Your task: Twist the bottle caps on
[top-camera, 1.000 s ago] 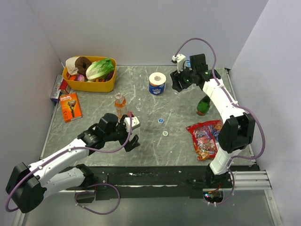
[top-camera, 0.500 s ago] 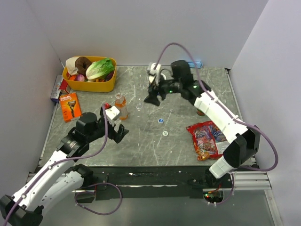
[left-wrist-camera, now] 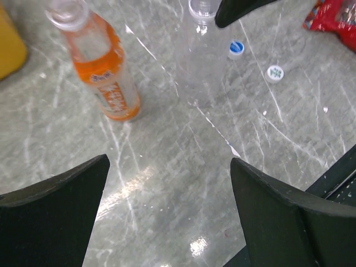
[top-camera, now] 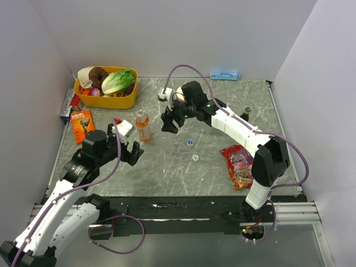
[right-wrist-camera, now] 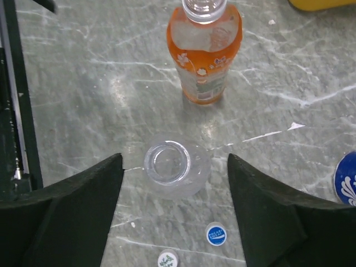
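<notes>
A small clear bottle (right-wrist-camera: 175, 169) stands open-mouthed on the grey table, seen from above between my right gripper's (right-wrist-camera: 174, 162) open fingers, which hang above it and hold nothing. It also shows in the left wrist view (left-wrist-camera: 200, 55). The orange drink bottle (top-camera: 143, 125) stands uncapped just to its left. A blue cap (top-camera: 190, 142) and a pale cap (top-camera: 195, 158) lie loose on the table right of the bottles. My left gripper (top-camera: 131, 150) is open and empty, near and left of the orange bottle (left-wrist-camera: 111, 78). A second clear bottle is not in view.
A yellow basket (top-camera: 129, 99) of food stands at the back left, an orange razor pack (top-camera: 83, 125) beside it. A dark green bottle (top-camera: 245, 114) and a red snack bag (top-camera: 240, 164) are on the right. The toilet roll (right-wrist-camera: 347, 178) is behind my right arm.
My right arm has swung left from the back right corner to over the clear bottle. My left arm has drawn back to the left, away from the table's middle.
</notes>
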Tool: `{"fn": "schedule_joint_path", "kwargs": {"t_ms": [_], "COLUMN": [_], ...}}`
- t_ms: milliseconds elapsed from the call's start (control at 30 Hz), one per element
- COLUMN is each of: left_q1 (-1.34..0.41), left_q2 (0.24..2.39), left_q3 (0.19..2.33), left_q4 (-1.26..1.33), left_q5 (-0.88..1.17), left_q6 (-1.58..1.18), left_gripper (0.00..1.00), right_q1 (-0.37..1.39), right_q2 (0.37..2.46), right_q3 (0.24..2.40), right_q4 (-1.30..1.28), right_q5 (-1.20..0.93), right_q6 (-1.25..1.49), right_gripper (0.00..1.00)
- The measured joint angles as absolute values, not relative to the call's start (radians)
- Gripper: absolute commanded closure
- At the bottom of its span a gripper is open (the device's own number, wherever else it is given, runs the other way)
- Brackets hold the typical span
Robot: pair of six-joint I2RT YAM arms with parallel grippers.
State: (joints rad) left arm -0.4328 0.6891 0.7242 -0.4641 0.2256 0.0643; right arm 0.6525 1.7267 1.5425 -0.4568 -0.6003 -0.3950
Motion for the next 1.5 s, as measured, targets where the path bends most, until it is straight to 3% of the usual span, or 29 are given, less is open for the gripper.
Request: {"fn": "schedule_joint_path", "kwargs": {"t_ms": [67, 100, 200, 367, 467, 600, 900, 1200, 1500], "left_q1": [-0.424, -0.418, -0.408, -0.399, -0.396, -0.395, -0.28, -0.303, -0.594], "left_q2": [0.665, 0.654, 0.668, 0.827, 0.932, 0.917, 0.505, 0.495, 0.65], "left_q3": [0.754, 0.775, 0.901, 1.267, 1.483, 1.478, 0.83, 0.59, 0.514], "left_q4": [-0.503, -0.525, -0.619, -0.836, -0.967, -0.997, -0.715, -0.386, -0.02], "left_q5": [0.219, 0.221, 0.207, 0.189, 0.213, 0.204, 0.476, 0.735, 0.636], "left_q6": [0.067, 0.072, 0.109, 0.172, 0.188, 0.131, 0.067, 0.064, -0.056], "left_gripper": [0.04, 0.04, 0.04, 0.04, 0.04, 0.04, 0.04, 0.04, 0.04], "right_q1": [0.654, 0.655, 0.657, 0.66, 0.662, 0.663, 0.668, 0.67, 0.67], "right_q2": [1.732, 1.732, 1.732, 1.732, 1.731, 1.706, 1.498, 1.405, 1.426], "right_q3": [1.542, 1.542, 1.542, 1.542, 1.546, 1.542, 1.551, 1.752, 1.767], "right_q4": [-0.456, -0.456, -0.453, -0.465, -0.48, -0.512, -0.665, -0.818, -0.828], "right_q5": [-0.595, -0.595, -0.607, -0.632, -0.637, -0.638, -0.707, -0.751, -0.754], "right_q6": [-0.405, -0.408, -0.421, -0.45, -0.466, -0.466, -0.457, -0.446, -0.385], "right_gripper": [0.52, 0.66, 0.87, 0.99, 1.0, 1.0, 1.0, 1.0, 1.0]}}
